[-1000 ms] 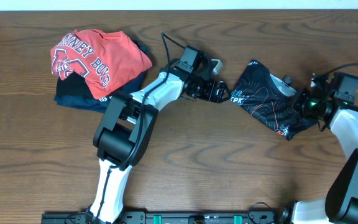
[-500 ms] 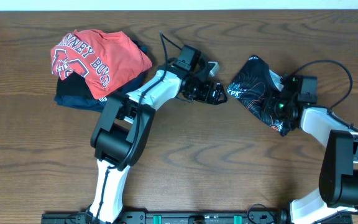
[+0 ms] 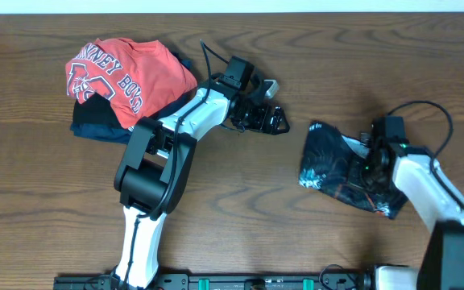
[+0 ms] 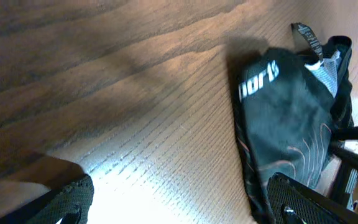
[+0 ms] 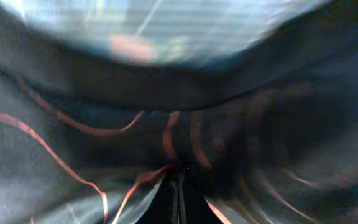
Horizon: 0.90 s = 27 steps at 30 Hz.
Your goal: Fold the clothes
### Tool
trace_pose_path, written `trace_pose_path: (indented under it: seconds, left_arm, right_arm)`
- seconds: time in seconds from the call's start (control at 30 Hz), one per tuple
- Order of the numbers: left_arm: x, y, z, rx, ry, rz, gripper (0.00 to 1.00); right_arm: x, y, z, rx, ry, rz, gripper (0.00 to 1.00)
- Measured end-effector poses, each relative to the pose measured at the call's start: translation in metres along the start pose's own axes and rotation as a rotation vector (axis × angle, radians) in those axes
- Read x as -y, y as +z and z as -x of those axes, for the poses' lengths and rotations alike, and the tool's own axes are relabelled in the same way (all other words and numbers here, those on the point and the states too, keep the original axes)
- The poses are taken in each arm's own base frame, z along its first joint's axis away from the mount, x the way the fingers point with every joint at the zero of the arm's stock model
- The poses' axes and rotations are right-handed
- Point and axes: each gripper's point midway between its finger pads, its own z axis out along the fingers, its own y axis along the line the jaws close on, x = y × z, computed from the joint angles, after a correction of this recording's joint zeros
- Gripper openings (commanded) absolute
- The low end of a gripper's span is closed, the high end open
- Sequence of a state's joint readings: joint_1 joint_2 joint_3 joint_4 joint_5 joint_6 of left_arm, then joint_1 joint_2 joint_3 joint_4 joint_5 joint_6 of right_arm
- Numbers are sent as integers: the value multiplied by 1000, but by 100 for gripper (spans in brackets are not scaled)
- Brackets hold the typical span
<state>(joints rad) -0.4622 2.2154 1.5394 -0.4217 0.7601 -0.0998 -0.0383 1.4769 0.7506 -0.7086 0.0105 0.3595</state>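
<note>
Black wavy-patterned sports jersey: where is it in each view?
Overhead: black wavy-patterned sports jersey bunched right of centre on the wooden table.
Left wrist: right side, white lettering showing.
Right wrist: fills the blurred frame.
Shared landmark: its thin orange contour lines.

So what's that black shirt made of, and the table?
The black jersey looks like thin, slick sports fabric, probably polyester: it crumples softly and shines a little. The table looks like brown wood or wood-look laminate: grain lines run across it.

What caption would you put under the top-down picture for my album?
Right tool pinches the crumpled black jersey; left tool hangs open, apart from it.
</note>
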Motion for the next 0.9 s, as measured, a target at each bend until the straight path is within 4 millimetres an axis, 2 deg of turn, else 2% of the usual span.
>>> trace_pose_path:
  seconds: [0.07, 0.13, 0.23, 0.33, 0.47, 0.53, 0.63, 0.8, 0.9]
  left_arm:
    - [4, 2, -3, -11, 0, -9, 92]
    - [10, 5, -13, -51, -13, -22, 92]
    - [33, 17, -39, -150, -41, -50, 92]
    - [60, 33, -59, -217, -46, -71, 92]
    - [89, 54, -72, -242, -17, -96, 92]
    - [99, 60, -75, -243, -4, -105, 92]
    - [101, 63, -75, -237, -4, -110, 92]
    - [102, 66, -63, -191, 19, -126, 92]
    - [103, 69, -57, -166, 39, -137, 92]
  right_arm:
    - [2, -12, 14, 85, 3, -5, 1]
    - [1, -23, 19, 132, 4, 8, 1]
    - [-1, -35, 21, 165, 9, 34, 1]
    - [0, -37, 13, 136, 14, 40, 1]
    - [10, -31, -8, 40, 61, -8, 1]
    - [17, -26, -15, 5, 95, -47, 1]
    - [21, -14, -17, -24, 125, -80, 1]
    - [27, 12, -18, -77, 166, -113, 1]
    - [26, 16, -15, -91, 170, -123, 1]
